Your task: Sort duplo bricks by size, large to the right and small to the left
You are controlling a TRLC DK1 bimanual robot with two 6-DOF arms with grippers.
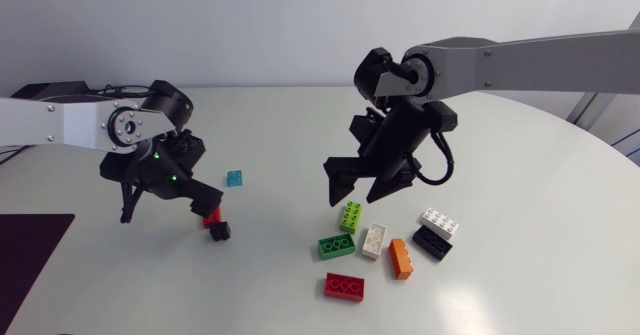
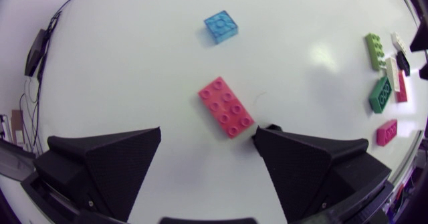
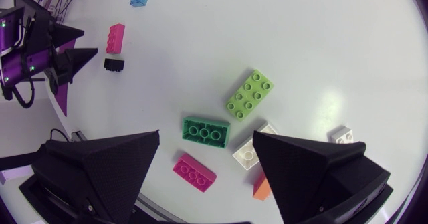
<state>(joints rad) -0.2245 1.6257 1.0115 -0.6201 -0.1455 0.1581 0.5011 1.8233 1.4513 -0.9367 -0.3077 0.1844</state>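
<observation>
My left gripper (image 1: 172, 203) (image 2: 207, 132) is open just above the table on the left. A red two-by-four brick (image 1: 212, 216) (image 2: 226, 107) lies free just ahead of its fingers, with a small black brick (image 1: 220, 231) (image 2: 271, 127) at the tip of one finger. A small blue brick (image 1: 235, 178) (image 2: 221, 27) lies farther off. My right gripper (image 1: 354, 197) (image 3: 206, 136) hangs open and empty above a lime brick (image 1: 351, 215) (image 3: 249, 94) and a green brick (image 1: 336, 245) (image 3: 206, 130).
Around the lime brick lie a white brick (image 1: 373, 239), an orange one (image 1: 401, 258), a second white one (image 1: 440, 222), a black one (image 1: 432, 241) and a red one (image 1: 344, 287). A dark mat (image 1: 30, 255) covers the table's left front corner.
</observation>
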